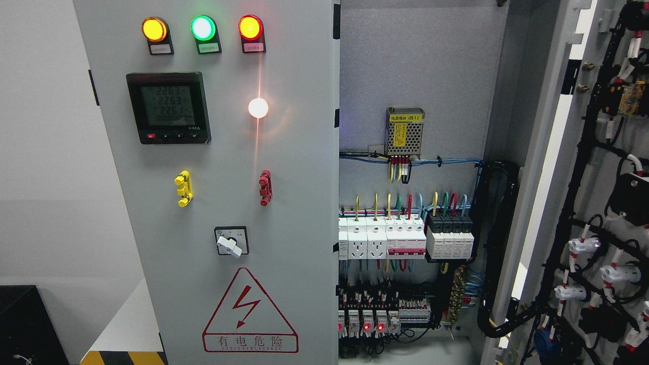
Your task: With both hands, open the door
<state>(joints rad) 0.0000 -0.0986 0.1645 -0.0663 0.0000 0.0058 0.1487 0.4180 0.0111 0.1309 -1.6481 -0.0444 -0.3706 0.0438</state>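
On the right of the electrical cabinet, the right door (583, 203) stands swung wide, exposing breakers (405, 238); the left door (213, 203) is closed. Neither robot hand shows, so their state is unknowable. Reaching blind risks snagging the live wiring (499, 243).

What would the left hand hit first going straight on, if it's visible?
Neither hand shows in the head view, so its heading cannot be read. Ahead at left stands the grey door panel; at right, the open cabinet's breakers.
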